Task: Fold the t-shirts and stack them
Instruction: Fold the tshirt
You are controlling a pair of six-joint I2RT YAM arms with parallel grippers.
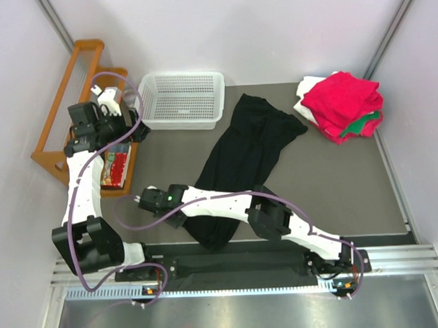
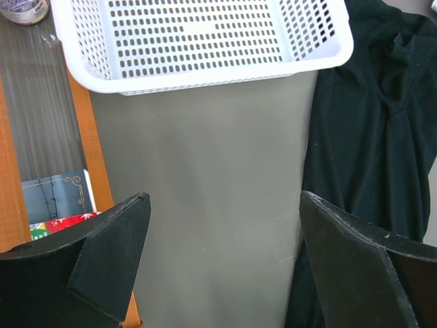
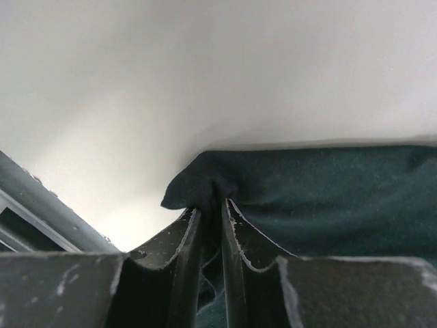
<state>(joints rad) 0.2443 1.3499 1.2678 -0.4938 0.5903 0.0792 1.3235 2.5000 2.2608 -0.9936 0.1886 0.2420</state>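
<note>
Right wrist view: right hand (image 3: pixel 212 205) low, narrow, clamped on black t-shirt (image 3: pixel 328 191) edge; left hand (image 2: pixel 224 198) wide

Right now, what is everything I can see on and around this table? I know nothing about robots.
black t-shirt: one, black, unfolded and rumpled, middle of the table.
folded shirts: one pile, red on top with green and white showing beneath, far right corner; exact number unclear.
basket: one, white and perforated, far edge, left of the black t-shirt.
wooden rack: one, orange-brown, on the table's left side.
box: one, mostly red, lying on the wooden rack.
table: one, grey surface.
left pincer: one, black, open, above bare table near the basket.
right pincer: one, black, shut on an edge of the black t-shirt.
</note>
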